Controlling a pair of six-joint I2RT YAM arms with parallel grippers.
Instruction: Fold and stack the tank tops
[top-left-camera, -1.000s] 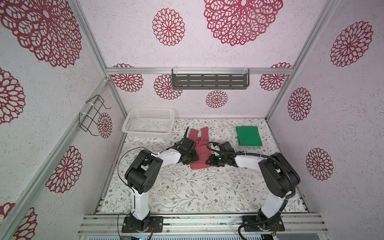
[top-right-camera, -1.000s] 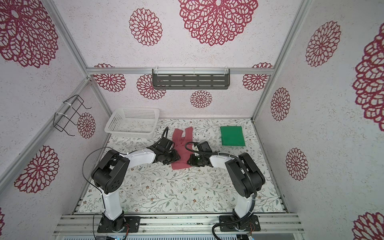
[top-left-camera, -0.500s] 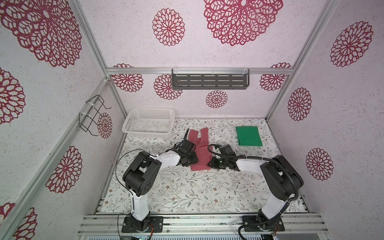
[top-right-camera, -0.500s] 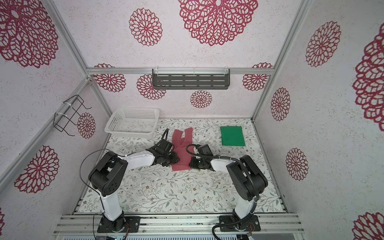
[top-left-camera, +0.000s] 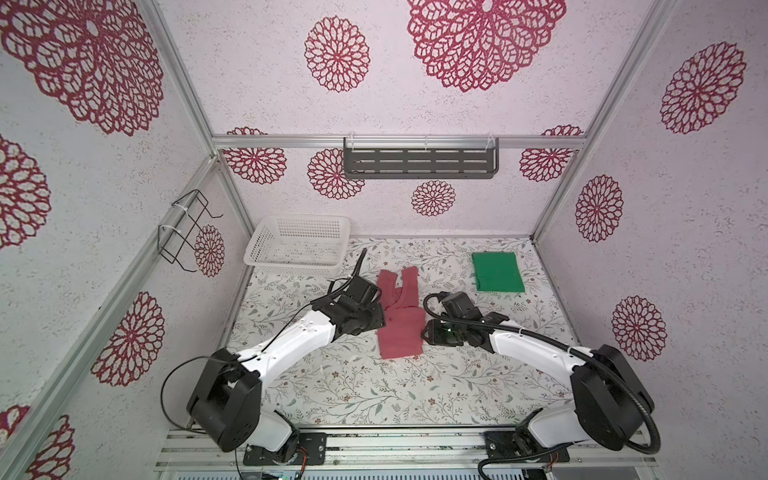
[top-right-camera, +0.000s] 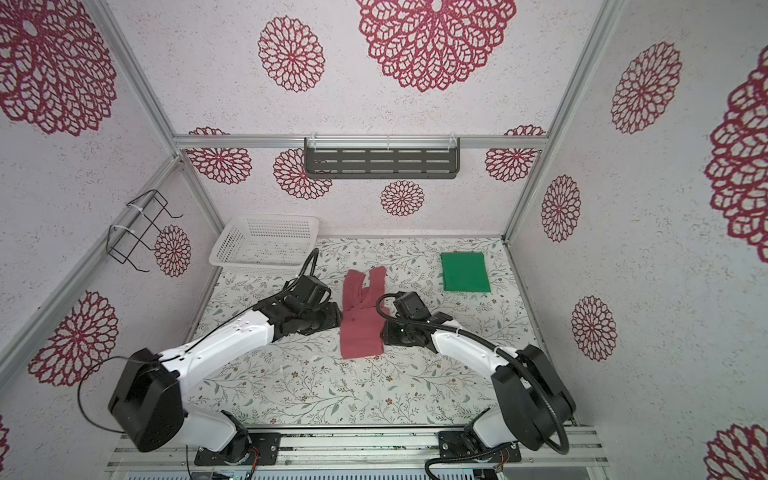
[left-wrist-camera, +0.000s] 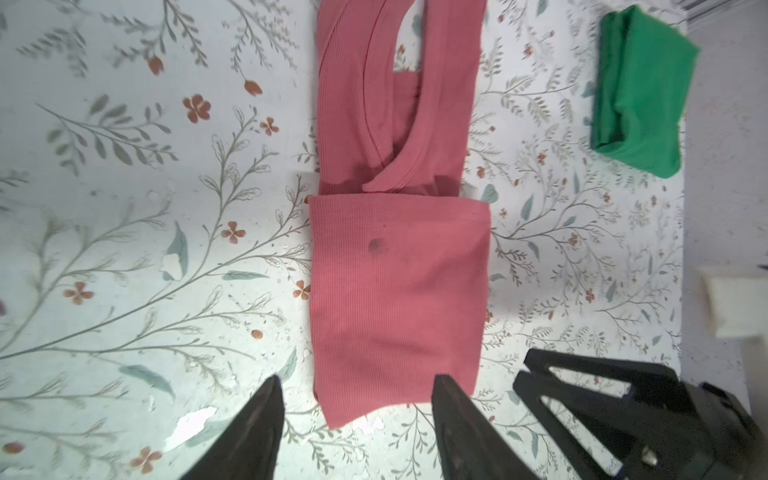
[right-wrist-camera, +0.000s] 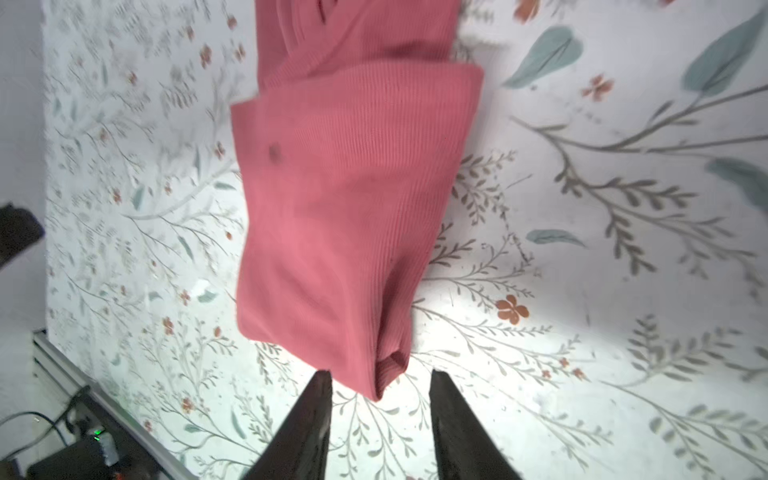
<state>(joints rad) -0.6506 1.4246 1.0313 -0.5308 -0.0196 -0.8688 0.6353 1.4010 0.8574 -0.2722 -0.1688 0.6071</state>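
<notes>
We had the green tank top (top-left-camera: 496, 272) folded at the far right; the red tank top (top-left-camera: 401, 324) lay central, only half-folded. Our left gripper (left-wrist-camera: 357, 380) and right gripper (right-wrist-camera: 380, 376) flanked it, jaws apart, empty; stacking remained.

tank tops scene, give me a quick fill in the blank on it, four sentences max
1. The green tank top lies folded; the red tank top points its straps toward the ____ wall.
2. The left gripper and the right gripper both have their jaws ____.
3. The red tank top lies ____ the two grippers.
4. In both top views the white basket stands in the back ____ corner of the table.

Missing words: back; open; between; left
</notes>
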